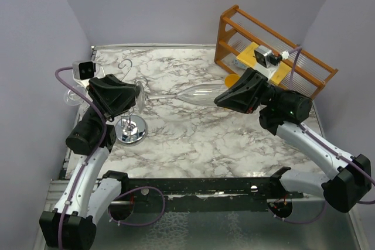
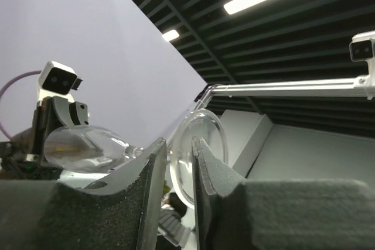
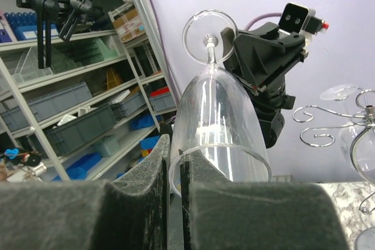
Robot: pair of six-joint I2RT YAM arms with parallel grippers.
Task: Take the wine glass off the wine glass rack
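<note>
The clear wine glass (image 1: 199,93) hangs level in the air between my two grippers, clear of the table. My left gripper (image 1: 136,95) is shut on its round foot (image 2: 206,136), which stands tilted between the two pads; the bowl (image 2: 82,147) points away to the right. My right gripper (image 1: 220,99) is shut on the rim of the bowl (image 3: 217,121), one pad inside and one outside. The wine glass rack stands under the left arm, with its chrome base (image 1: 131,130) and curled wire arms (image 3: 316,136).
Another clear glass (image 1: 73,99) hangs at the rack's left side and shows in the right wrist view (image 3: 358,144). A large orange-brown wooden slatted rack (image 1: 275,45) stands at the back right, with a yellow item (image 1: 263,57) beside it.
</note>
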